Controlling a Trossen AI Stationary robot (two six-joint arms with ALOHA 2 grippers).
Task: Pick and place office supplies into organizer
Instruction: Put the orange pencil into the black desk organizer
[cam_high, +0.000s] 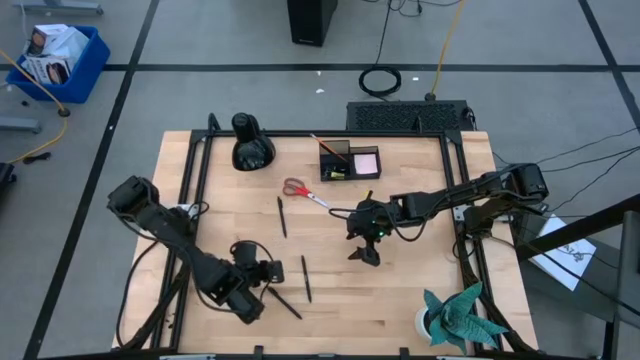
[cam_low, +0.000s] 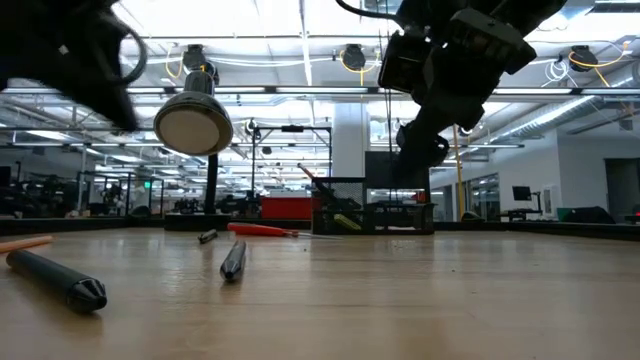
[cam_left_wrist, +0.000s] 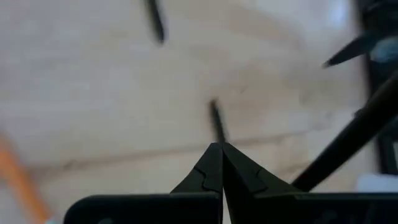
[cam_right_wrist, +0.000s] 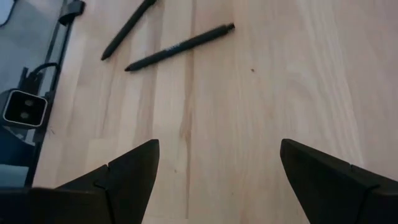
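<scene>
Small black rectangular organizer (cam_high: 349, 160) part-filled; red-handled scissors (cam_high: 303, 190), thin black pens (cam_high: 306, 277) still loose on bench. My left tool (cam_high: 277, 271) pressed together, empty; right tool (cam_high: 365, 251) spread.

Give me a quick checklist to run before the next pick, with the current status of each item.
1. Right gripper open and empty over bare wood: ok.
2. Left gripper shut; in the left wrist view a thin black pen shows beyond its closed tips: not ok for a fresh pick.
3. Whether the left gripper actually holds that pen: it does not.
4. Organizer upright at the table's far edge, nothing blocking it: ok.
5. Red-handled scissors lie free between organizer and right gripper: ok.
6. Two black pens lie ahead of the right gripper, apart from each other: ok.
</scene>
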